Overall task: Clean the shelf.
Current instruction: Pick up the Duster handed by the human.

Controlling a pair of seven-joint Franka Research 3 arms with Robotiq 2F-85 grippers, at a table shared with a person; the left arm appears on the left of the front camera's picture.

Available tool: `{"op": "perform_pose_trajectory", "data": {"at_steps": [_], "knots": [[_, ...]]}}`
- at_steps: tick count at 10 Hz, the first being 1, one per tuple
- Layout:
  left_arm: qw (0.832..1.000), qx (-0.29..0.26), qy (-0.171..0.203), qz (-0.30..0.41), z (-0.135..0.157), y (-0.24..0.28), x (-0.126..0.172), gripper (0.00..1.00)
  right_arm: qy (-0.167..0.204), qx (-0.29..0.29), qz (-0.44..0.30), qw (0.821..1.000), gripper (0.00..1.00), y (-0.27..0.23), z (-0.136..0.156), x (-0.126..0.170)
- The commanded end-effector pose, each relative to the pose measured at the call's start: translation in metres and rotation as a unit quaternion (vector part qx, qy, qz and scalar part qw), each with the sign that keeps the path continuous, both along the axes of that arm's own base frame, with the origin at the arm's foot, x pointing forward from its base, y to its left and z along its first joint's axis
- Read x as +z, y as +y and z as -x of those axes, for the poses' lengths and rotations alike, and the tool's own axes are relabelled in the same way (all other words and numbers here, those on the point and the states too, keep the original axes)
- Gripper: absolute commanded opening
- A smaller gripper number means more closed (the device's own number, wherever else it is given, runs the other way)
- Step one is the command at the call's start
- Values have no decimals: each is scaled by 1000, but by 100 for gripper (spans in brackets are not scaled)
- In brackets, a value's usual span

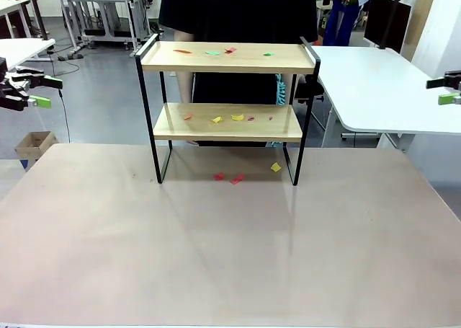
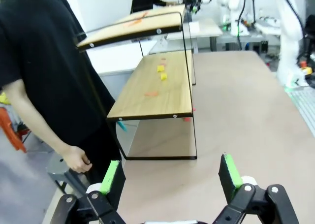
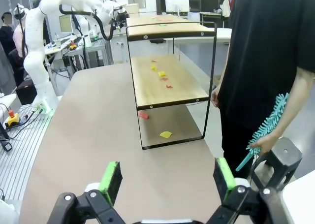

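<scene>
Shelf [image 1: 227, 67] stood on the table [image 1: 216, 256] near its far edge, about midway along, all four legs on the tabletop. Small coloured paper scraps [image 1: 237, 117] lay on the shelf's lower board, others on its top board, and a few on the table between its legs. A person [image 1: 238, 11] in black stood just behind the shelf; one hand [image 3: 263, 144], off the shelf's right end, held a teal duster [image 3: 268, 125] clear of the frame. Left gripper [image 2: 171, 165] hung well out to the shelf's left, facing its end, fingers spread wide with nothing between them. Right gripper [image 3: 167, 167] hung well out to the shelf's right, also spread wide and holding nothing. In front of the shelf the tabletop ran bare to the near edge, with open strips of table past both shelf ends.
</scene>
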State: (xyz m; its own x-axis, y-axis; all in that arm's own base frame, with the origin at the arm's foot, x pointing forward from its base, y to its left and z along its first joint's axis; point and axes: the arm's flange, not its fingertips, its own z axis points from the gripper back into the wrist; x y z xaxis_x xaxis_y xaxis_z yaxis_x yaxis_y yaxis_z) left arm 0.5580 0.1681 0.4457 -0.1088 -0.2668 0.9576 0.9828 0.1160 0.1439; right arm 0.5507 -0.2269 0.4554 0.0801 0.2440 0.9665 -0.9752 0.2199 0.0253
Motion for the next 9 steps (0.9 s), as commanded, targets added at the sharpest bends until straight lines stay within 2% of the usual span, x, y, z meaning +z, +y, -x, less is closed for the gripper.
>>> {"op": "perform_pose_trajectory", "data": {"at_steps": [1,9], "knots": [[999,-11,8,39,-15,15,0,100,-23,16,-29,999,100,-14,-12,4],[995,-38,5,92,-41,42,-25,100,-30,21,-60,998,100,-40,-44,-16]]}}
